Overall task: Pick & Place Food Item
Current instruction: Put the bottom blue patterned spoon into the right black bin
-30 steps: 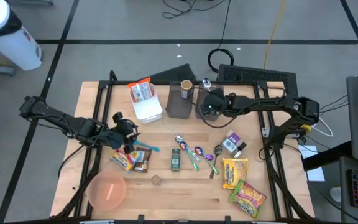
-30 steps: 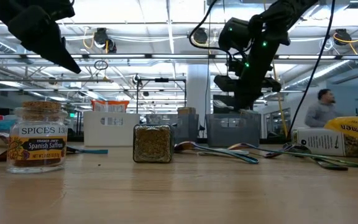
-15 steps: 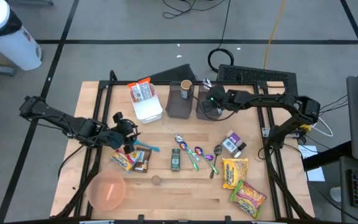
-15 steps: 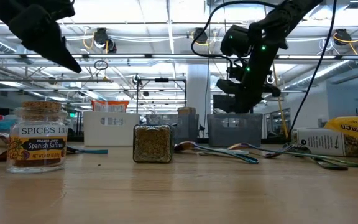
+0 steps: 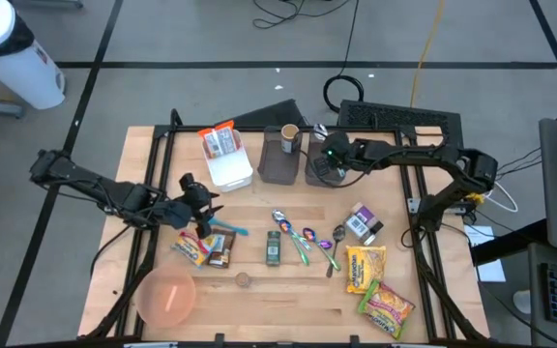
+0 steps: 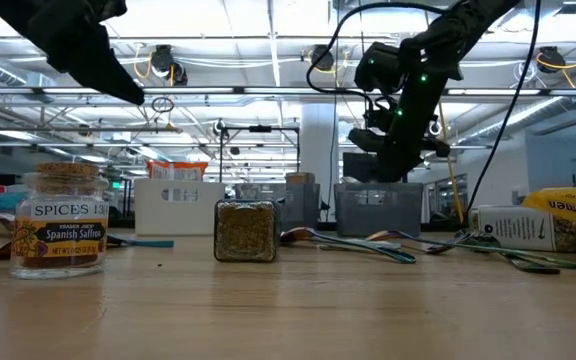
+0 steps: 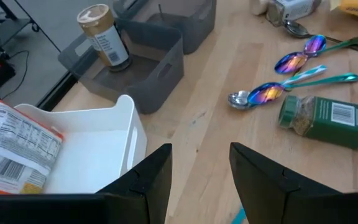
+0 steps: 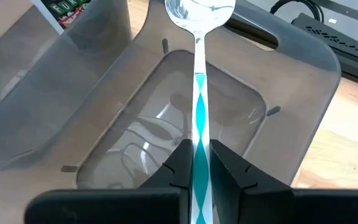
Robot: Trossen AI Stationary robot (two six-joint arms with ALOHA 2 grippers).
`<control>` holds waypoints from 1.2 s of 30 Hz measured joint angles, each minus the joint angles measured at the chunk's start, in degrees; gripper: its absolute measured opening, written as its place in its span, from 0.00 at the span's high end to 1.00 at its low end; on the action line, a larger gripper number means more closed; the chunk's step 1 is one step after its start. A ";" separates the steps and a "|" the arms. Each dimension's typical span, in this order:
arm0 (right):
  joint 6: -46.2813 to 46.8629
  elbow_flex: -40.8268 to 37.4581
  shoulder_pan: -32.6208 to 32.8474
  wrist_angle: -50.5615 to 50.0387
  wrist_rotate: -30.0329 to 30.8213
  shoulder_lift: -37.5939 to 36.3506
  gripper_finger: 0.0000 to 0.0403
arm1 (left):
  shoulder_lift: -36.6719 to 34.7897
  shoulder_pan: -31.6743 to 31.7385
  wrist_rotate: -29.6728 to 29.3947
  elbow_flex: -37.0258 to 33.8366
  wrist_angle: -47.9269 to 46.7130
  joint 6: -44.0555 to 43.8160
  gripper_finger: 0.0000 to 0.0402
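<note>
Right gripper [image 8: 195,163] clamped on a teal-handled spoon [image 8: 197,93] above the grey bin [image 8: 291,81]

The wooden table [image 5: 288,300] carries the spread; directly beneath the right gripper sits the empty grey bin, and just beside that a second grey bin [image 5: 280,159] holding a jar [image 5: 289,135]; the white bin [image 7: 92,149] with its orange packet [image 7: 11,149] lies just ahead of the left gripper [image 7: 199,167], whose fingers [image 7: 156,168] stand apart with nothing between them, and it seems to hover over the snack packets [image 5: 201,249], though the overhead view is too small to be sure; further ahead of it lie the green spice jar [image 7: 331,119] and, smallest, the iridescent spoons [image 7: 284,78]
</note>
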 joint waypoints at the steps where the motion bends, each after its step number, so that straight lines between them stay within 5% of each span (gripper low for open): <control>1: 0.03 0.00 0.00 0.00 -0.20 0.61 0.95 | 0.00 0.32 0.01 0.00 0.17 0.03 0.58; 19: -0.20 0.02 -2.65 4.78 -8.92 10.89 0.95 | -0.01 1.50 1.48 0.00 0.25 1.81 0.58; 36: -1.14 0.04 -3.41 6.29 -9.21 11.28 0.91 | -0.01 1.54 1.52 0.00 0.27 3.14 0.58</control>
